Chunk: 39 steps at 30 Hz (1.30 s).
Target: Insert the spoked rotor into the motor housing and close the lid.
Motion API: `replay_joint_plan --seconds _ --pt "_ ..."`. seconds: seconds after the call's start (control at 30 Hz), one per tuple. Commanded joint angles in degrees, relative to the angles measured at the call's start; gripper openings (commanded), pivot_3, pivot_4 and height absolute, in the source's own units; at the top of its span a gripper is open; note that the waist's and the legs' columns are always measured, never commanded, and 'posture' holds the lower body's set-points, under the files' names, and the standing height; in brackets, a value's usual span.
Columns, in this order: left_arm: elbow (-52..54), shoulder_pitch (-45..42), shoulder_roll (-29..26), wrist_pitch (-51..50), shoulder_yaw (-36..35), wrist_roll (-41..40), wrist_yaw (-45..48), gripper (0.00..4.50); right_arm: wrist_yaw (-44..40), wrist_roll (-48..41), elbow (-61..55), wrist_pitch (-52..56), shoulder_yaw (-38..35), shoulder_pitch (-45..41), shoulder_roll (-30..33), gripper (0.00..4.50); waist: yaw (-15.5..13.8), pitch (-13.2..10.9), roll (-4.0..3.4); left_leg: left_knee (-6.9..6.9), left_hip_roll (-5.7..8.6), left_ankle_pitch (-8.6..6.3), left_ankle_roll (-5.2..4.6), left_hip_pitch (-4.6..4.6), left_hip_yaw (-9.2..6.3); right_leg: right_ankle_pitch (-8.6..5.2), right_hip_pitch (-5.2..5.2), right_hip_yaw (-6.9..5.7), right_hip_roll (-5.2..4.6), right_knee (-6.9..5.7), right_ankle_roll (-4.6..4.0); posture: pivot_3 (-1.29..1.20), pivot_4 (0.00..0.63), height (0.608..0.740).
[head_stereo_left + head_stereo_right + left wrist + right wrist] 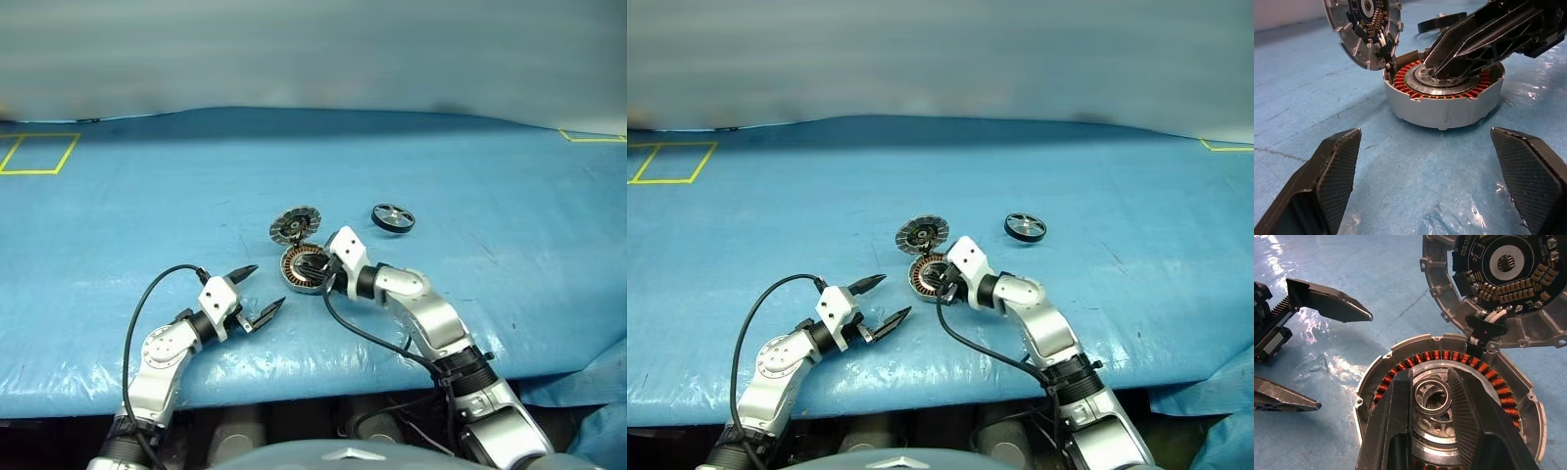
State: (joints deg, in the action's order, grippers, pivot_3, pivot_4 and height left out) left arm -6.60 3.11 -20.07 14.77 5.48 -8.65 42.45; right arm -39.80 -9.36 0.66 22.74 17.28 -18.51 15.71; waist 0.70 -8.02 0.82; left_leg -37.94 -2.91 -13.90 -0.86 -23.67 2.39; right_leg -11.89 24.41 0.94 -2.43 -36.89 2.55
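Right gripper [1432, 396] parked in the copper-wound silver housing [1444, 105], fingers narrowed round its centre ring.
Dark-rimmed spoked rotor [393, 217] lies beyond, on its right — farther than the wide-open, empty left gripper [263, 290] — ribbed lid [296, 225] hinged open.

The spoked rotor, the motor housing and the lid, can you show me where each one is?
spoked rotor [393, 217], left eye view, on its silver spokes.
motor housing [1442, 110], left wrist view, on its grey outer wall.
lid [1508, 265], right wrist view, on its pale inner ring.

the motor housing [305, 267] lies on the table [118, 215], the lid [296, 225] open just behind it, the spoked rotor [393, 217] apart to its right.
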Motion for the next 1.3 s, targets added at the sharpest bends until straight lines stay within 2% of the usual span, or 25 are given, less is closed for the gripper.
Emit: replay_joint_plan --seconds 0.03,0.63,0.67,0.73,1.3 --pt "0.56 -0.27 0.51 1.60 0.01 -0.56 -0.15 4.50 -0.13 -0.03 -0.21 -1.47 -1.21 -1.20 -0.13 1.00 0.00 0.00 0.00 0.00 0.00 0.00 0.00 0.00 0.00 0.00 0.00 0.00 0.00 0.00 0.00 0.00 0.150 0.740" --pt "0.82 0.75 0.63 2.28 -0.22 0.08 -1.48 4.50 -0.54 -0.33 2.58 -0.04 -1.10 -2.03 -0.95 1.00 0.04 0.00 0.00 0.00 -0.02 0.00 0.00 0.02 0.01 0.00 0.00 0.00 0.00 0.00 -0.01 0.00 0.150 0.740" --pt "0.82 0.74 0.61 2.29 -0.21 0.06 -1.54 4.50 -0.80 -0.56 2.59 -0.33 -1.17 -1.95 -0.97 1.50 0.03 0.00 0.00 0.00 -0.02 0.00 0.00 0.02 0.01 0.00 -0.01 0.00 0.00 0.00 -0.01 0.00 0.150 0.740" --pt "0.80 0.72 0.55 2.27 -0.22 0.04 -1.56 4.50 -0.79 -1.34 1.99 -0.62 -1.71 -1.66 -1.38 1.98 0.03 0.00 0.00 0.00 -0.02 0.00 0.00 0.03 0.01 0.00 -0.01 0.00 0.00 -0.01 0.00 0.00 0.150 0.740" --pt "0.30 0.46 0.62 2.27 -0.09 0.11 -1.48 4.50 -0.36 -6.62 -0.67 0.69 -5.16 -1.41 -3.71 1.98 0.03 0.00 -0.01 0.01 -0.02 0.00 0.00 0.01 0.01 0.01 0.00 0.00 0.01 -0.01 -0.01 0.00 0.150 0.740"
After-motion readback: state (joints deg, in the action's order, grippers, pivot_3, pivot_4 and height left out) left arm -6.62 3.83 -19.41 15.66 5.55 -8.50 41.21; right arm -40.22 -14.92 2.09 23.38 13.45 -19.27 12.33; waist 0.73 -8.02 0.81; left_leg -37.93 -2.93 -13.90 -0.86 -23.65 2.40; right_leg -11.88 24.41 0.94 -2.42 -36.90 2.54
